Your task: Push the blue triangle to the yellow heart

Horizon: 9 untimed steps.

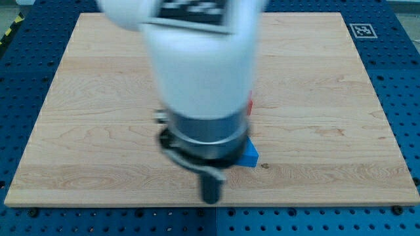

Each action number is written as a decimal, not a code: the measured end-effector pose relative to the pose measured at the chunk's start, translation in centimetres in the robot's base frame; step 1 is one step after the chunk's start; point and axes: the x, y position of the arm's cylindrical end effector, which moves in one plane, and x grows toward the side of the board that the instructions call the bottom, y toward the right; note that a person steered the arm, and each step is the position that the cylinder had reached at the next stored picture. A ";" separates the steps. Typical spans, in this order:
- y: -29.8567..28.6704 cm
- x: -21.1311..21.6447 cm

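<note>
The arm's white and grey body fills the middle of the camera view and hides much of the board. A blue block, shape unclear, peeks out at the arm's lower right. A sliver of a red block shows at the arm's right edge. The dark rod hangs below the arm; my tip is near the board's bottom edge, to the lower left of the blue block and apart from it. No yellow heart shows; it may be hidden behind the arm.
The wooden board lies on a blue perforated table. A black-and-white marker sits at the board's top right corner.
</note>
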 end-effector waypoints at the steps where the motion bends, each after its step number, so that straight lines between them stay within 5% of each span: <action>1: 6.2 0.0; 9: 5.4 -2.4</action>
